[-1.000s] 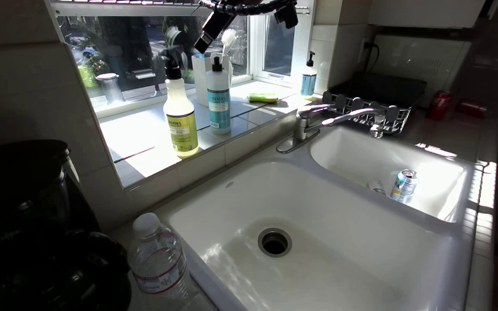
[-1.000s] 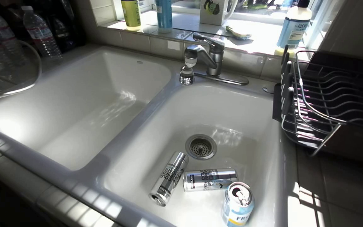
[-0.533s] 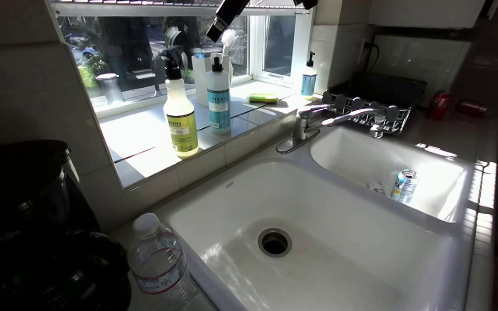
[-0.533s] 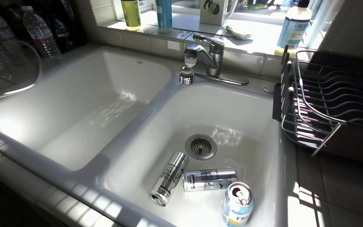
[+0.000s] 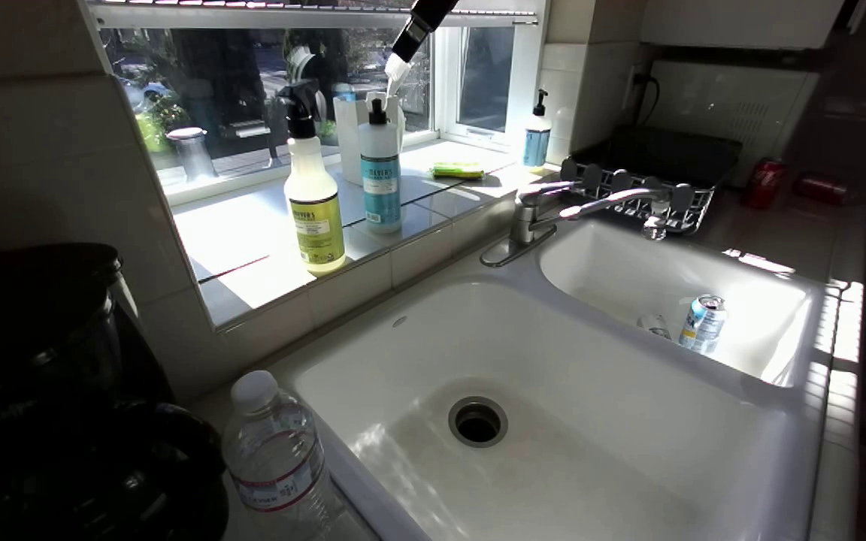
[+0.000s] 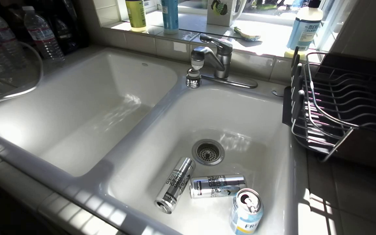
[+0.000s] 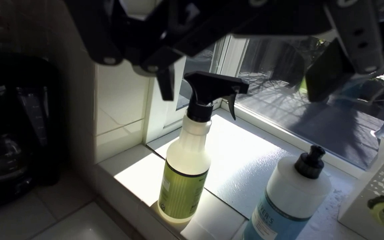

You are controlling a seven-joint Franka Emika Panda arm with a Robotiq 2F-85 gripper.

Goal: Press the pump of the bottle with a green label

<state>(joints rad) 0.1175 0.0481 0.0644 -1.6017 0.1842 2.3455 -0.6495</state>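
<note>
And across went the gripper (image 7: 240, 95), sliding rightward in an exterior view until its lower end overlapped the white brush (image 5: 396, 70)! No press showed, so this looked like lining up: the green-label spray bottle (image 7: 191, 150) stood upright on the tiled windowsill (image 7: 235, 160), its trigger (image 7: 231, 104) untouched. The gripper angled downward, well apart from the bottle, jaws wide and holding nothing, the spray head (image 7: 208, 87) appearing between them in the wrist view.
</note>
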